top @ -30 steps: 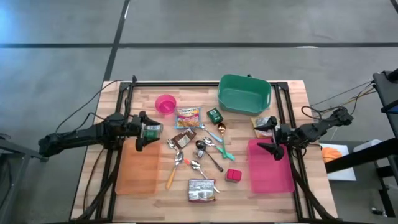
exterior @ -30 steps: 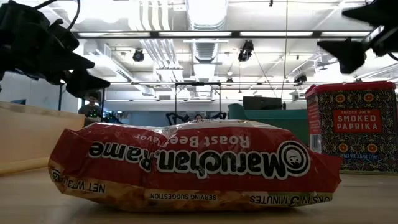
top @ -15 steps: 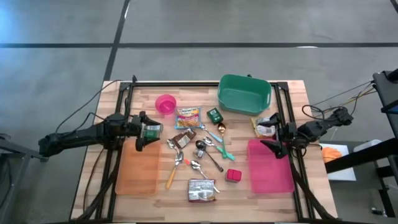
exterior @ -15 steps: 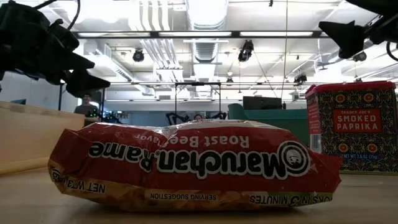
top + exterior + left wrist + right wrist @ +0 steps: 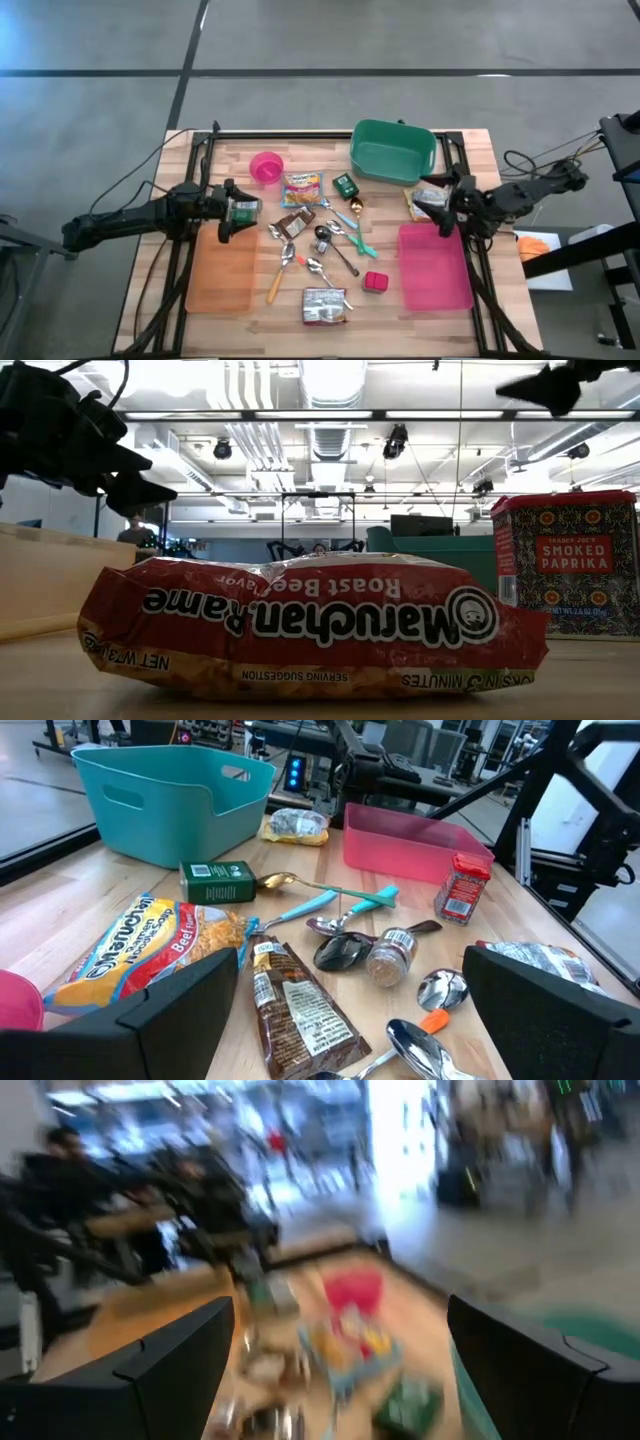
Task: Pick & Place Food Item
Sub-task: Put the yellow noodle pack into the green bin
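Food lies mid-table: a yellow ramen packet (image 5: 302,188) (image 5: 150,945), a brown snack bar (image 5: 296,222) (image 5: 300,1010), a green box (image 5: 345,184), a red paprika tin (image 5: 375,283) (image 5: 565,560) and a red ramen packet (image 5: 324,305) (image 5: 310,625) near the front edge. A foil bag (image 5: 295,825) rests flat by the teal bin (image 5: 392,152). My left gripper (image 5: 228,218) (image 5: 350,1020) hovers open over the orange tray's far end, pointing at the food. My right gripper (image 5: 428,200) (image 5: 340,1370) is open, raised above the foil bag, holding nothing.
An orange tray (image 5: 222,270) lies at the left and a pink tray (image 5: 435,265) at the right. A pink cup (image 5: 266,167) stands at the back. Several spoons (image 5: 330,245) and a small jar (image 5: 385,960) are scattered among the food.
My right gripper has risen well above the table and shifted a little toward the far edge, from over the pink tray's far end to over the foil bag, its fingers tipping up from slanting downward to near level. It has stayed open. The food has not moved.
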Robot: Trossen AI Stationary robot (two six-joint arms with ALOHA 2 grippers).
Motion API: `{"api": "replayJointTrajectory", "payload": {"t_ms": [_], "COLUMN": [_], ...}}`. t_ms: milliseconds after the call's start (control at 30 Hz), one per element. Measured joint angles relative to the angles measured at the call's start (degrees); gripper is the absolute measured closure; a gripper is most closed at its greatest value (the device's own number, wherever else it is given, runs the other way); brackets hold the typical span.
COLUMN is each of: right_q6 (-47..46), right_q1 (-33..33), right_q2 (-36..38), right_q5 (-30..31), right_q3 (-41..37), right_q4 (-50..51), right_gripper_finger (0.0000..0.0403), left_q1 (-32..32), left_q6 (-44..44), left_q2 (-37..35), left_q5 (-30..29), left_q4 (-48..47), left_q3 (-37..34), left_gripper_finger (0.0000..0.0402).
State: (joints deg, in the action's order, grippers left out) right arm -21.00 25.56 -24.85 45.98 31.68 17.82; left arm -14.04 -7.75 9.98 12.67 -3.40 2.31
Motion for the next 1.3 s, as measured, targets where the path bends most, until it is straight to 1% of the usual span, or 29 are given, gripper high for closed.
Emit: {"api": "replayJointTrajectory", "payload": {"t_ms": [67,133,200,300,367,467,633,800,867,933,1100,1200,1300], "right_q6": [-12.25,-23.08,-32.26,-42.27,-46.21,-47.34,-47.58,-47.63,-47.83,-47.68,-55.11,-59.73,-61.88], "right_q1": [-0.01,0.0,0.0,0.02,0.02,0.02,0.02,0.02,0.0,-0.02,-1.25,-2.95,-5.33], "right_q2": [-3.04,-5.8,-7.89,-10.21,-11.06,-11.9,-12.07,-11.91,-11.94,-12.21,-12.97,-13.18,-14.22], "right_q5": [0.68,0.65,0.49,0.49,0.5,0.71,0.69,1.65,1.84,0.61,-0.45,-2.9,-6.78], "right_q3": [3.41,6.1,8.59,11.38,12.22,12.73,12.78,12.8,12.8,12.83,12.83,12.83,12.83], "right_q4": [8.79,16.72,23.39,30.45,32.15,31.94,28.83,26.97,26.21,26.2,26.46,26.89,28.24], "right_gripper_finger": [0.0038,0.0038,0.0038,0.0038,0.0038,0.0038,0.0038,0.0038,0.0038,0.0038,0.0038,0.0038,0.0038], "left_q1": [0.0,-0.05,-0.34,-0.74,-0.74,-0.8,-2.13,-4.59,-4.96,-4.96,-4.96,-4.96,-4.96], "left_q6": [-0.87,-5.87,-11.9,-19.04,-22.58,-23.28,-17.33,-14.93,-15.08,-17.38,-23.95,-24.06,-23.54], "left_q2": [0.02,0.01,0.02,0.44,1.22,3.53,10.54,19.43,22.49,25.07,29.06,29.62,29.53], "left_q5": [-1.87,-5.07,-6.99,-6.84,-6.36,-4.61,-3.69,-3.63,-3.65,-3.63,-3.63,-3.51,-3.56], "left_q4": [1.64,4.55,5.04,4.39,4.68,4.61,2.7,-5.74,-9.46,-10.93,-11.19,-11.19,-11.09], "left_q3": [-0.21,-0.19,0.02,0.91,2.11,4.92,13.34,23.63,26.82,29.47,33.48,34.76,35.04], "left_gripper_finger": [0.0011,0.0011,0.0011,0.0011,0.0011,0.0011,0.0011,0.0011,0.0011,0.0011,0.0011,0.0011,0.0011]}}
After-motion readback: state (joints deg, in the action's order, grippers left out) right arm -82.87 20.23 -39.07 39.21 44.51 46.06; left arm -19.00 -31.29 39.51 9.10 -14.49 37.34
